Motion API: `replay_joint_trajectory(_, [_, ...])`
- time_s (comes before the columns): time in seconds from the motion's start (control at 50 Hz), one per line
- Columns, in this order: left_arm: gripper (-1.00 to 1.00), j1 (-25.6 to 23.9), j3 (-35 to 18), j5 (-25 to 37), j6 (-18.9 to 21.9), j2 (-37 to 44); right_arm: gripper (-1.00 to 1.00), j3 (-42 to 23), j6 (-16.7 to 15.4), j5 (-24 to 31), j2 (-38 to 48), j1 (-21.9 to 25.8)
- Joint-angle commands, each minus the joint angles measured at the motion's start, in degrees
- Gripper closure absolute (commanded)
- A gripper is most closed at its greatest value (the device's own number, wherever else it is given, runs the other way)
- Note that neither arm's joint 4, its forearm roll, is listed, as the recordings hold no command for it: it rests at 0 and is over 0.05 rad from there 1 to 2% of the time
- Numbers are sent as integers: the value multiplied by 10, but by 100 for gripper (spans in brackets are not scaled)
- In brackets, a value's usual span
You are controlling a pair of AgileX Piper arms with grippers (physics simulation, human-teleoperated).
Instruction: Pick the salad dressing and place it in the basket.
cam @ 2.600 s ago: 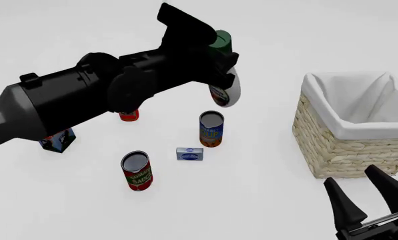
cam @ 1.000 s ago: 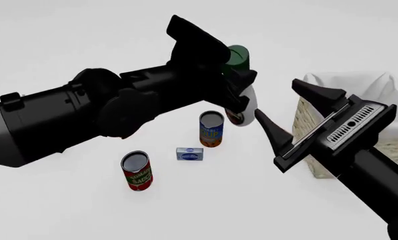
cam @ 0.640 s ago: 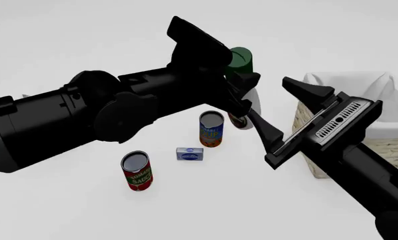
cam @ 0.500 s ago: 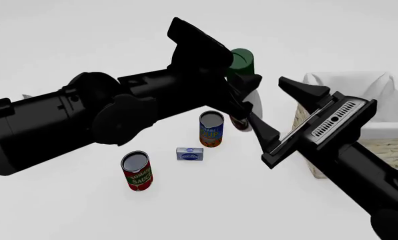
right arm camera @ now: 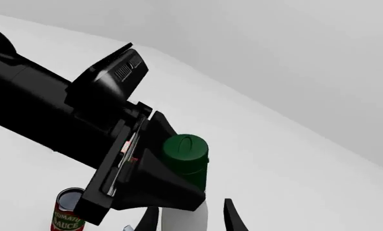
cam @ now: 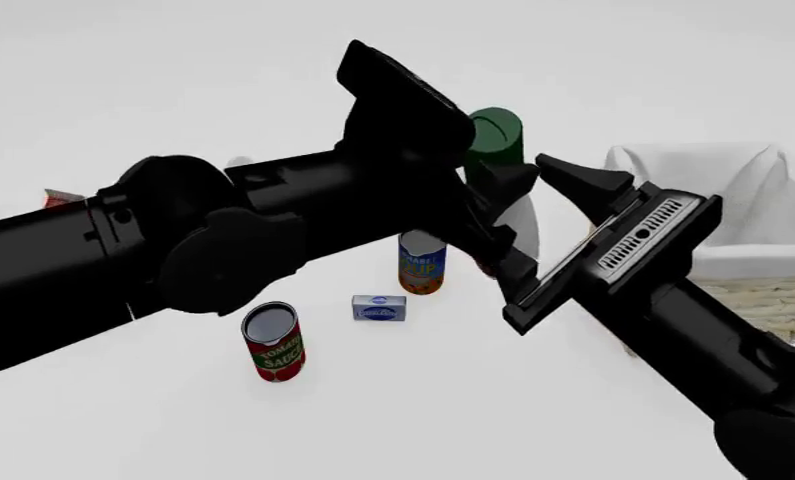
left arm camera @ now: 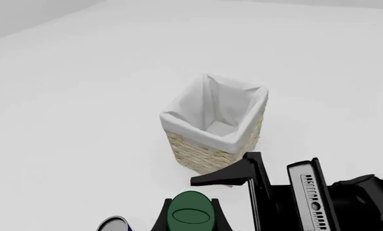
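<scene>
right gripper (cam: 547, 232): we're reading its jaws as spread wide, straddling the bottle's white body without clamping it; one finger sits above, one below, in the front view.
left gripper (cam: 484, 195): we're seeing it clamped on the salad dressing (cam: 497, 143) just under the dark green cap, holding it in the air well above the table.
bottle axis: it's standing roughly upright, cap up, white waist hanging between the right fingers (right arm camera: 231, 217) in the right wrist view.
key relation: we're judging this a handover; the bottle is lying just ahead of the right gripper, between its jaws, so that arm looks better placed for the basket.
tomato sauce can (cam: 273, 341): standing on the table, under the left arm.
small blue box (cam: 378, 307), soup can (cam: 423, 264): sitting behind it, below the bottle.
basket (cam: 763, 262): sitting at far right, beyond the right arm, open side up, well apart from the bottle.
</scene>
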Motion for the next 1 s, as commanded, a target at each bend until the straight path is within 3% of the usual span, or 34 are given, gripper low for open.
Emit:
replay_joint_trajectory(0.02, [100, -12, -2, 4, 8, -14, -100, -4, 5, -5, 9, 5])
replay_joint_trajectory(0.34, [100, -26, 5, 6, 12, -26, -100, -3, 0, -12, 14, 9])
replay_joint_trajectory(0.36, [100, -26, 4, 7, 11, -27, 100, -3, -3, -14, 15, 6])
replay_joint_trajectory(0.66, [100, -29, 4, 9, 13, -30, 100, -2, -12, -16, 13, 6])
replay_joint_trajectory(0.68, [-100, -31, 3, 12, 12, -31, 100, -2, -13, -16, 14, 6])
replay_joint_trajectory(0.78, [-100, -40, -13, 36, -9, -47, 100, -3, -12, -17, 16, 7])
replay_joint_trajectory(0.94, [-100, -32, -46, 62, -2, -94, 100, -2, -9, -21, 23, 9])
replay_joint_trajectory(0.96, [-100, -24, -82, 92, -17, -128, 100, 0, -7, -24, 25, 10])
replay_joint_trajectory(1.0, [-100, -26, -104, 108, -13, -160, 100, 0, -5, -26, 27, 9])
